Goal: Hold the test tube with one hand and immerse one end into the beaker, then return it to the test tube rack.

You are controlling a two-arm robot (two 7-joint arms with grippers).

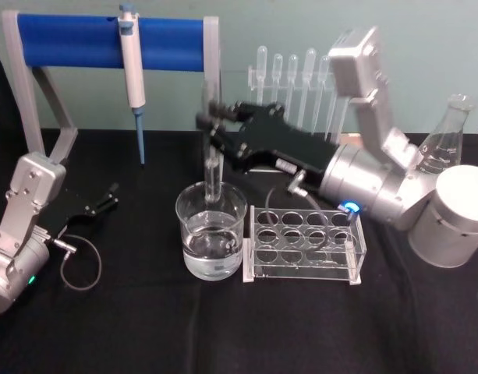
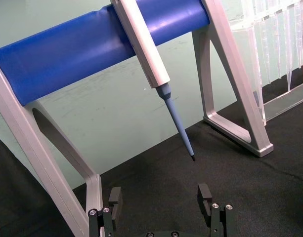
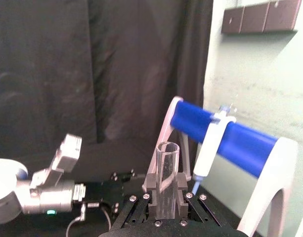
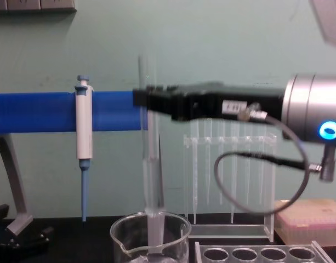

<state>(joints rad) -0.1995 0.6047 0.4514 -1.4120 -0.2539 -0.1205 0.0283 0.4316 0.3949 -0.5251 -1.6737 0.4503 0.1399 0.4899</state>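
The tube (image 1: 213,160) stands upright, its lower end inside the beaker (image 1: 211,231) on the worktop (image 1: 145,312). The right pincer (image 1: 215,128) clamps its upper part. The left pincer (image 1: 106,196) rests spread and empty, well apart.

No text, number or brand can be read anywhere here. The right end effector (image 4: 141,98) carries a small white label (image 4: 234,106) on the side of its black body, seen in the chest view, but its characters are too blurred to make out (only dark smudges show). The same label appears in the head view as a pale strip (image 1: 284,166), equally unreadable. The beaker (image 1: 211,231) shows no legible graduation marks.
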